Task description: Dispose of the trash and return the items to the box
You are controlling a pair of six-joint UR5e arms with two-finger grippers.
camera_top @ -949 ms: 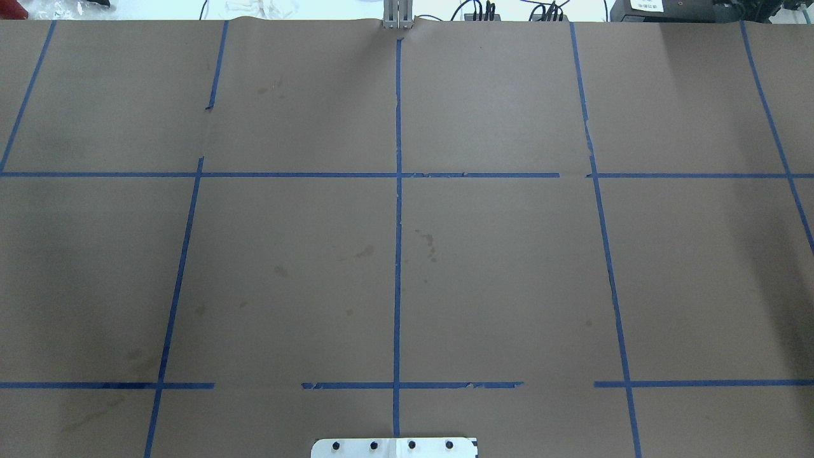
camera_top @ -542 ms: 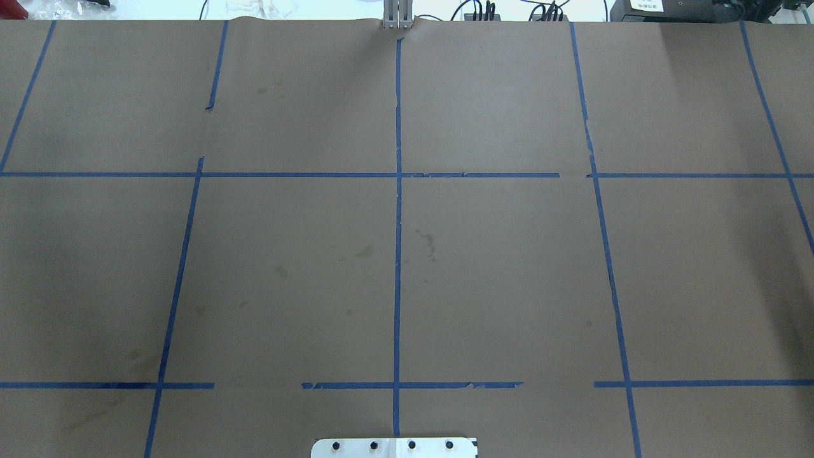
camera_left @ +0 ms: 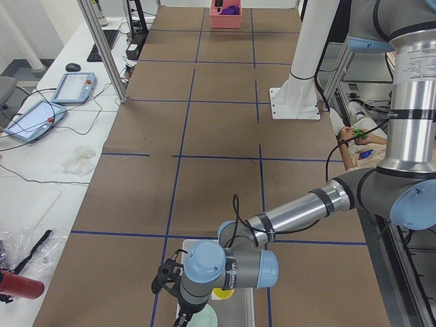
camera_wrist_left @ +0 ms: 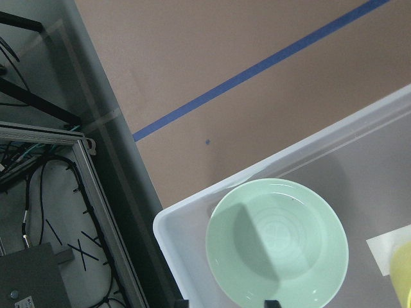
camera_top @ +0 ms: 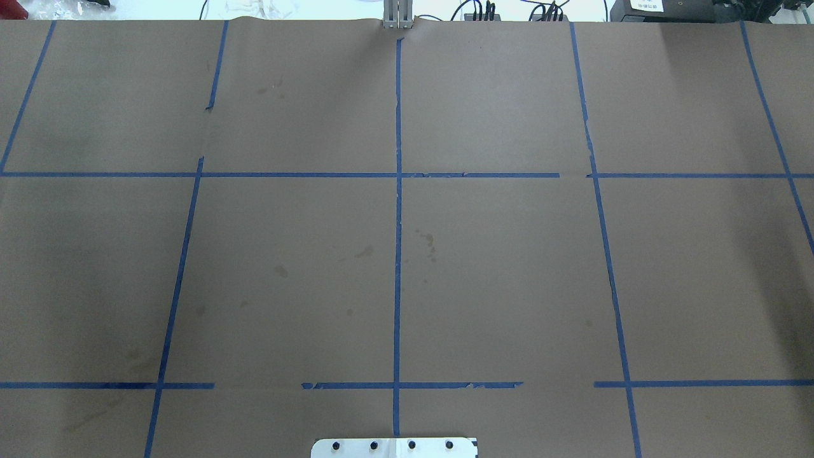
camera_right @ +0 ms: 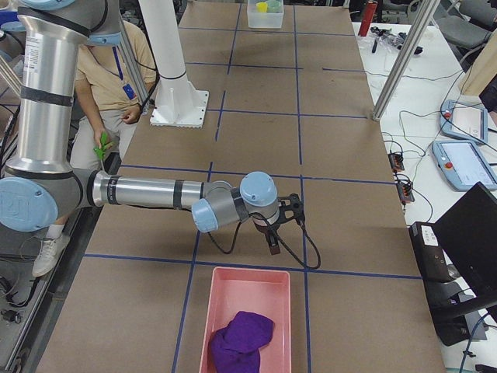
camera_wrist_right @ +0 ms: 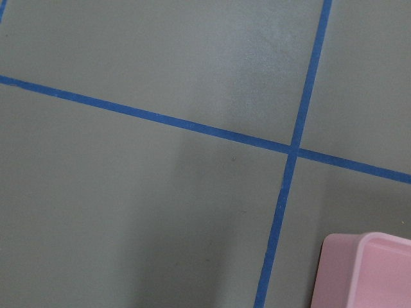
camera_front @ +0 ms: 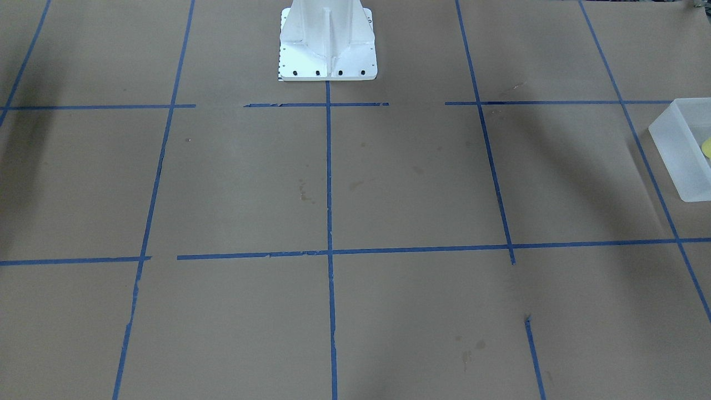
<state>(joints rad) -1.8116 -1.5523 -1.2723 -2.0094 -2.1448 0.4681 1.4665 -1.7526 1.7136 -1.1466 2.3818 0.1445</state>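
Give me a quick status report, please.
Left gripper open over box; right gripper unclear. Bowl and cup in box. Nothing seen in the way.

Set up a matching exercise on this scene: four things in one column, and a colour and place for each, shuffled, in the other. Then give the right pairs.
Things
1. bowl
2. cup
3. cloth
4. pink bin

Descriptions
A. purple, bunched up inside a bin
B. stands on the table at the end on the robot's right
C. yellow, inside the frosted box
D. mint green, upright inside the frosted box

Pairs: 1-D, 2-C, 3-A, 4-B
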